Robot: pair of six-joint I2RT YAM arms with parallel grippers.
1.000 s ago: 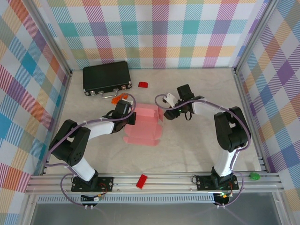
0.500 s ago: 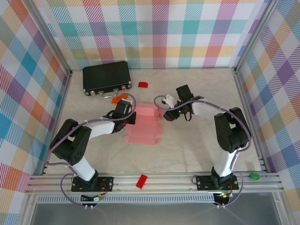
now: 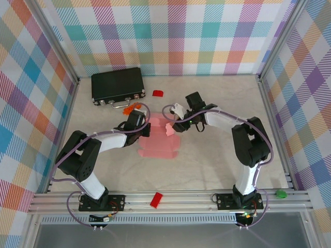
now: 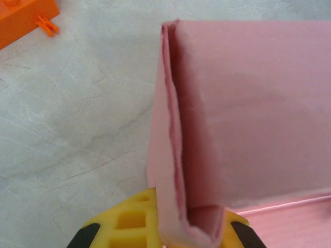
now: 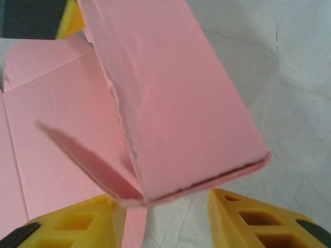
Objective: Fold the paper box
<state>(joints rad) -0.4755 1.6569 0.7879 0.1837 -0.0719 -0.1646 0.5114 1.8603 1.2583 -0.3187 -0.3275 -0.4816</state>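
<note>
1. From the top view, the paper box point(image 3: 158, 140) sits mid-table point(image 3: 217, 155) between my two arms. Its near half lies flat and its far half is folded up.
2. The left gripper point(image 3: 146, 130) is at the box's 9 o'clock edge. In the left wrist view the jaws are pinched tight on the box point(image 4: 243, 113). A doubled fold of pink card runs down between the yellow fingers point(image 4: 121, 225), so I call that gripper point(image 4: 191, 232) holding the card.
3. The right gripper point(image 3: 171, 126) is at the box's 2 o'clock corner, against a raised flap.
4. In the right wrist view that gripper point(image 5: 165, 217) has its jaws partway apart, with a clear gap between the yellow fingers point(image 5: 77, 225). The end of a folded panel of the box point(image 5: 170, 103) hangs just above the gap. A thin flap dips toward the 7 o'clock finger, but I can't tell whether it touches.
5. The black case point(image 3: 116, 85) is at 10 o'clock from the box, near the back wall.
6. The orange piece point(image 3: 135, 107) is at 11 o'clock, close to the left gripper. It also shows at 11 o'clock in the left wrist view point(image 4: 23, 18).
7. A red piece point(image 3: 158, 93) is at 12 o'clock from the box, well apart from it.
8. A second red piece point(image 3: 156, 199) is at 6 o'clock, on the front rail point(image 3: 196, 199).
</note>
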